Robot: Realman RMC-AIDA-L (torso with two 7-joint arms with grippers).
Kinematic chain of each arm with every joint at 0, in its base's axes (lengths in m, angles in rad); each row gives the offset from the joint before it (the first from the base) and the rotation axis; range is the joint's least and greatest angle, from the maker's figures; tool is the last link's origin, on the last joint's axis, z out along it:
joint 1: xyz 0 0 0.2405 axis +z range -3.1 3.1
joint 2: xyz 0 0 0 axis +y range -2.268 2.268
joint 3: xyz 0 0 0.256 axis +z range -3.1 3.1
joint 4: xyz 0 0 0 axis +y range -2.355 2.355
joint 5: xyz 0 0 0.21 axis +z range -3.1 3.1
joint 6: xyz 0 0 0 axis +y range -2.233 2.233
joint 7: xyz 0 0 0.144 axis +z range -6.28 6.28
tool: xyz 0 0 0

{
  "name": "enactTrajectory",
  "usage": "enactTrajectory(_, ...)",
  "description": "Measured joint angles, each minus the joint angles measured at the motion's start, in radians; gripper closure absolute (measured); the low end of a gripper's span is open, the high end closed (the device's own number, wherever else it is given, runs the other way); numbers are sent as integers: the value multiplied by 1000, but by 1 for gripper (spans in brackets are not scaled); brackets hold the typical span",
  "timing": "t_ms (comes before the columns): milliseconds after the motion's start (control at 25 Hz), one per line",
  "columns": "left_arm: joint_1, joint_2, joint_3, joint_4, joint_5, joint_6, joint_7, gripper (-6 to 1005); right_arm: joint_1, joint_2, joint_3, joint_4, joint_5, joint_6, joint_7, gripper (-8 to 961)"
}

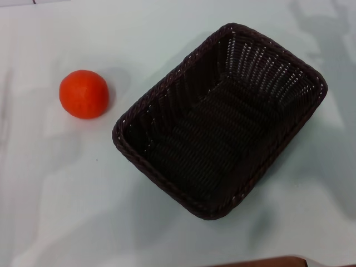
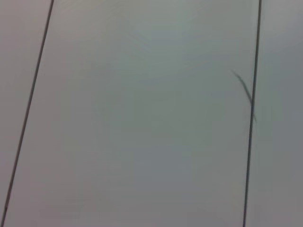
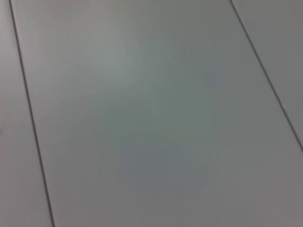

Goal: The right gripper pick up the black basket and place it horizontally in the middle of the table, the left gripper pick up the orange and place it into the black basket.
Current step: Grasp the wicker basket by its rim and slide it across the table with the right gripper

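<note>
The black basket (image 1: 222,122) is a large dark woven wicker basket. It lies on the pale table (image 1: 67,194) right of centre, turned diagonally, and it is empty. The orange (image 1: 83,93) is a small round orange-red fruit on the table to the left of the basket, apart from it. Neither gripper shows in the head view. The left wrist view and the right wrist view show only plain grey panels with thin dark seams.
A brown edge (image 1: 267,261) shows at the bottom of the head view, at the table's near side. Soft shadows lie on the table at the upper right.
</note>
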Motion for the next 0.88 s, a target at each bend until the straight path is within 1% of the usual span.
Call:
enactTrajectory(160, -1, -1, 3, 1, 2, 0, -1, 76, 0, -5, -34, -13, 0, -5, 38, 10)
enactTrajectory(320, -4, -1, 3, 2, 4, 1, -2, 76, -6, -4, -86, -58, 0, -8, 98, 9)
enactTrajectory(400, -4, -1, 3, 2, 4, 5, -5, 76, -11, -5, -124, -93, 0, -11, 163, 10)
enactTrajectory(440, -4, 0, 3, 2, 4, 6, -8, 77, -15, -5, -162, -132, -3, -14, 222, 10)
enactTrajectory(520, -5, 0, 3, 2, 3, 7, -12, 77, -25, -5, -240, -224, -23, -20, 349, 10)
enactTrajectory(600, -6, 1, 3, 2, -1, 10, -14, 77, -35, -5, -312, -347, -88, -43, 530, 11)
enactTrajectory(680, -8, 2, 3, 2, -2, 14, -14, 77, -38, -6, -390, -535, -221, -82, 789, 11)
enactTrajectory(720, -11, 3, 3, 2, -2, 17, -14, 77, -37, -8, -416, -607, -286, -95, 895, 11)
enactTrajectory(800, -15, 3, 3, 2, -2, 27, -14, 77, -26, -17, -456, -740, -431, -96, 1091, 11)
enactTrajectory(880, -17, 3, 3, 2, -2, 32, -14, 77, -2, -29, -498, -875, -599, -60, 1307, 10)
